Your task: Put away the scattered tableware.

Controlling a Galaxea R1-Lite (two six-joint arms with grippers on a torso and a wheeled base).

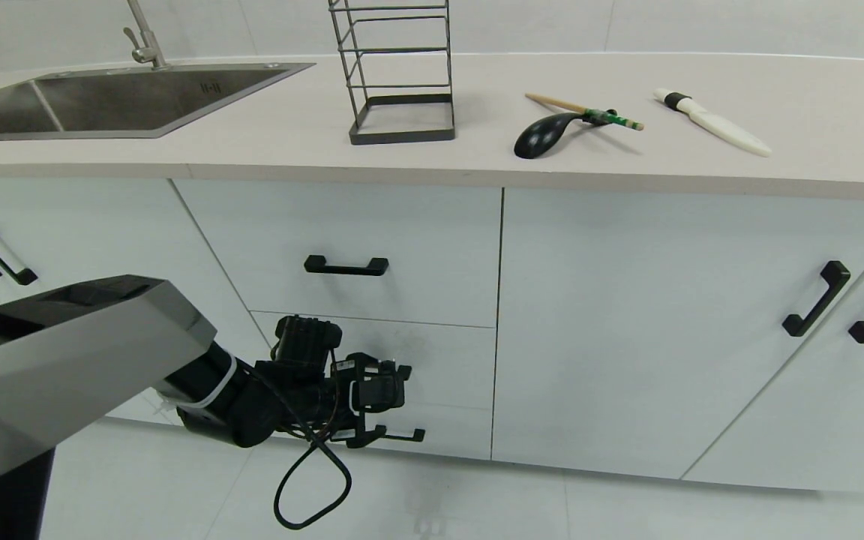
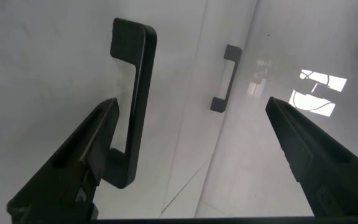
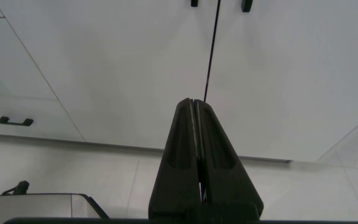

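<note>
Spoon (image 1: 543, 137), chopsticks (image 1: 580, 110) and white knife (image 1: 714, 124) lie at one o'clock on the countertop (image 1: 252, 154). In the left wrist view the left gripper (image 2: 191, 109), spread wide, flanks a drawer handle (image 2: 134, 106); the right gripper (image 3: 196, 106) is pressed closed.

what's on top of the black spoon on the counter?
Wooden chopsticks with a green-patterned end lie across the handle of the black spoon. Its bowl has nothing on it. The handle's tip is covered by the chopsticks, so its end cannot be seen.
</note>
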